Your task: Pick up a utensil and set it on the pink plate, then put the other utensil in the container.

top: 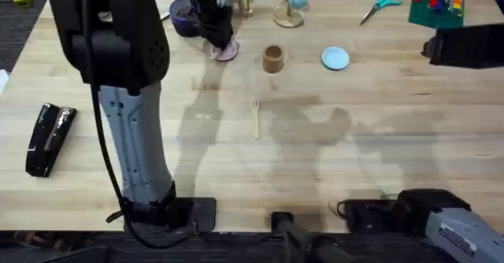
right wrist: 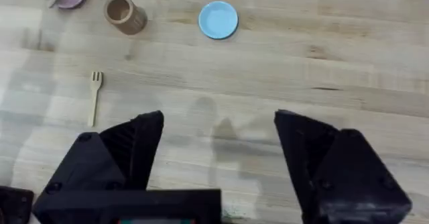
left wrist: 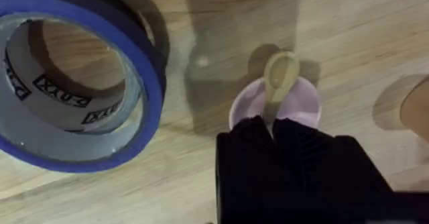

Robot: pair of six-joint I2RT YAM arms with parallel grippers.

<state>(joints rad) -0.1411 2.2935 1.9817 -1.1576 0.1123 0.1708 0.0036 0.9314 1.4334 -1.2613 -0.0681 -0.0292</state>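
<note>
Small pale wooden spoon pinched by its handle in the left gripper, fingers clamped on it, rounded bowl pointing straight out from the fingertips and poised over the far rim of the pink plate. Long axis in line with the gripper's reach; whether touching the plate or just above it, impossible to tell. Seen from overhead, left gripper stretched far forward from its base at the lower left, forearm rising steep and upper link looming dark under the camera, tip down at the pink plate near the table's far side. Roll of blue tape just beside the plate, a possible snag on retreat. Brown cup next along toward the right, light-blue plate beyond that. Wooden fork flat on the bare table nearer the bases, well apart from the cup, prongs toward the far side, handle toward the robot, long axis roughly fore-and-aft. Right gripper hanging back near its own base, fingers wide apart and empty, with the fork ahead and off toward the left arm's side. Likely next: release over the plate, then the fork, roughly midway between the two bases.
</note>
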